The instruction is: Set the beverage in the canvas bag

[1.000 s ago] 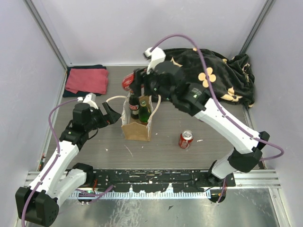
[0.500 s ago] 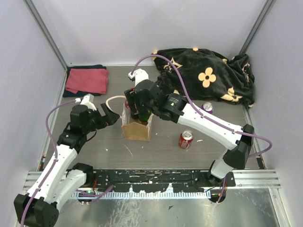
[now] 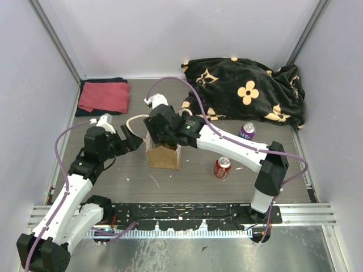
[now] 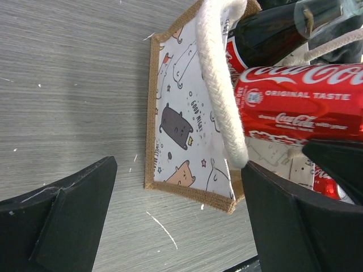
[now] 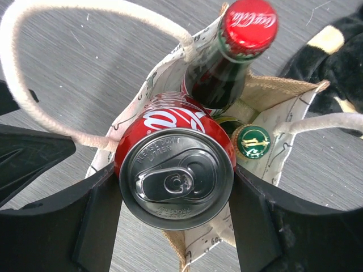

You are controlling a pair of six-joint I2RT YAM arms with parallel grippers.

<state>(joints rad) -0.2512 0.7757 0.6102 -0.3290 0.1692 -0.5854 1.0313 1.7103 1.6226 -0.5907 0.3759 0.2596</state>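
Table (image 3: 187, 187): grey wood-grain top, boxed in by pale lilac walls (image 3: 170, 39).
Blanket (image 3: 249, 90): black with cream flowers, bunched up in the far right corner.
Right arm (image 3: 238, 144): stretches from the near right across to mid-table, wrist pointing down over the canvas bag (image 3: 163, 154).
Left arm (image 3: 79, 170): leans in from the near left, wrist aimed at the bag's left side.
Red towel (image 3: 104, 96): folded, far left corner, on top of a dark folded cloth.
Canvas bag: tan, stands upright mid-table, white panels with little cartoon animals, mouth wide open.
Handle (image 4: 218, 85): thick cream rope, loops out to the left and ends just beside one black finger; touching or not, can't tell.
Right gripper (image 5: 177, 195): clamped on the Coke can (image 5: 177, 164), one black finger on each side.
Left gripper (image 4: 178, 170): fingers spread wide, nothing pinched between them, raised well above the table beside the bag.
Coke can: upright, tab up, sits right in the bag's mouth; bottom end hidden, so no idea how deep.
Coke bottle (image 5: 248, 22): dark glass, red cap, already in the bag, just beside the can.
Green-capped bottle (image 5: 253, 141): also in there, tucked next to the can.
Red can (image 3: 222, 166): upright on the table, right of the bag.
Purple can (image 3: 247, 131): upright further back, near the blanket's edge.
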